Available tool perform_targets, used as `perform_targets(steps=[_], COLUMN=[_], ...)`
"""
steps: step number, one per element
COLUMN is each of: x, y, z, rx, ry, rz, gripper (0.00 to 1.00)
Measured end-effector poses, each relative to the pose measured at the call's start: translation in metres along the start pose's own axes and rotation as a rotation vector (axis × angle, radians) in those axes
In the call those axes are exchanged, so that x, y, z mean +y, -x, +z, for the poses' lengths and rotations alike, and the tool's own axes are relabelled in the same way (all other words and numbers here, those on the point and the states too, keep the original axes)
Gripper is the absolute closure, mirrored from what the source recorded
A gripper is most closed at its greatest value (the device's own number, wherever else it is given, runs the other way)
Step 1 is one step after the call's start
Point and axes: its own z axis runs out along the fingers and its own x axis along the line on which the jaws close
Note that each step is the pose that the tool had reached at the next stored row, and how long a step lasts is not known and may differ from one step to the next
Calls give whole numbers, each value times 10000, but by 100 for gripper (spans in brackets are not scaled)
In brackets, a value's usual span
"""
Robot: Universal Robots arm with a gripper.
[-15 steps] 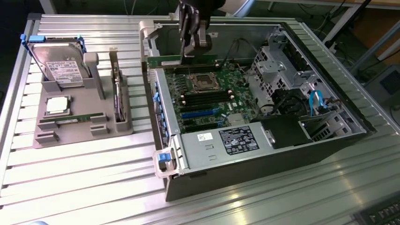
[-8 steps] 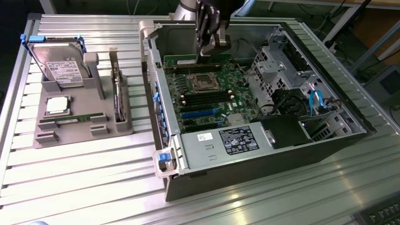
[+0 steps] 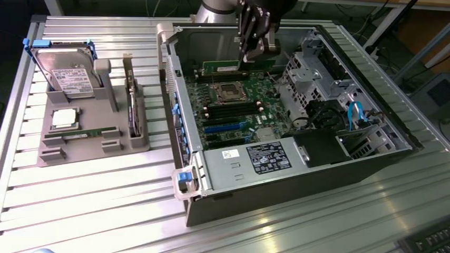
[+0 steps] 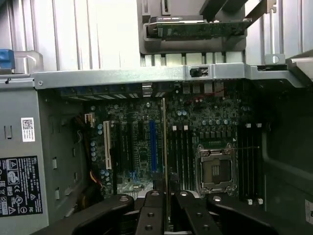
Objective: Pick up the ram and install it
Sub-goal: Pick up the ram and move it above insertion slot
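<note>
My gripper (image 3: 252, 55) hangs inside the open computer case (image 3: 184, 113), over the far part of the motherboard (image 3: 235, 124). It is shut on the ram (image 3: 223, 67), a thin green stick lying level just under the fingers. In the wrist view the ram (image 4: 164, 147) shows edge-on as a thin line running out from between the black fingers (image 4: 151, 210) of the gripper (image 4: 165, 198). It is above the board, beside the black memory slots (image 4: 182, 152) and the processor socket (image 4: 215, 169). A second ram stick (image 3: 79, 134) lies in the grey holder (image 3: 91, 150).
On the exterior view's left, the grey holder carries a hard drive (image 3: 67, 74) with a white label and a silver square processor chip (image 3: 65, 118). The case's walls, drive cage (image 3: 316, 74) and power supply (image 3: 260, 158) hem in the board. Blue cables (image 3: 355, 113) lie at the right.
</note>
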Motion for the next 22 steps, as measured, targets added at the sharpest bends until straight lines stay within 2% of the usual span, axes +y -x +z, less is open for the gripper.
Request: perform_targets(steps=[1,7,13,18,22], x=[-48,-192,-386,-394,-431], y=[3,11,20,22,33], z=[-1,-5,-11,-10,-11], rx=[1,2,10,9,30], ry=[0,5,15,15,14], rz=[0,0,0,1,-7], gripper=[86,86,86,86,86])
